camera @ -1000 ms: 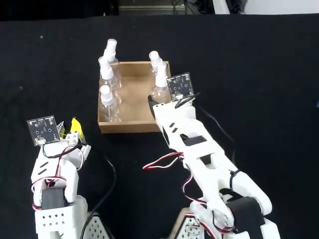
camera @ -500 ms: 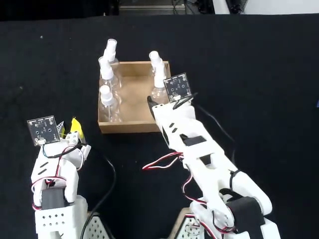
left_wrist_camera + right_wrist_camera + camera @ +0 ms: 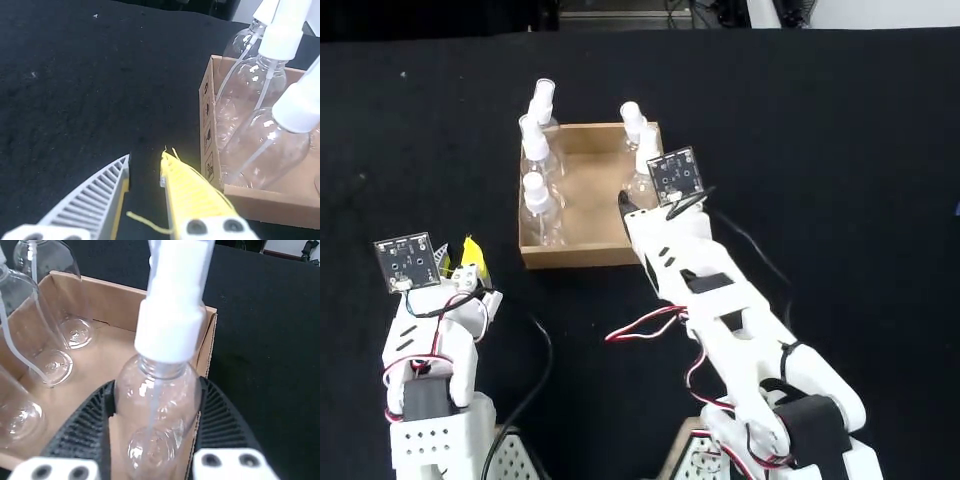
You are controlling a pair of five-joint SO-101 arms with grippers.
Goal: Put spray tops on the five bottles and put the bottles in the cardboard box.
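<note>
Fingers [image 3: 85, 430] of right gripper [image 3: 156, 390] open around a bottle [image 3: 167, 340], letting it go; left gripper [image 3: 146, 156] fingers slightly apart, empty.

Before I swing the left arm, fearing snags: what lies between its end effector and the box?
Bare table, from left end effector to box, in the left wrist view.

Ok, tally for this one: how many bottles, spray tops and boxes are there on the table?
Bottles: 5
Spray tops: 5
Cardboard box: 1
Total: 11
</note>
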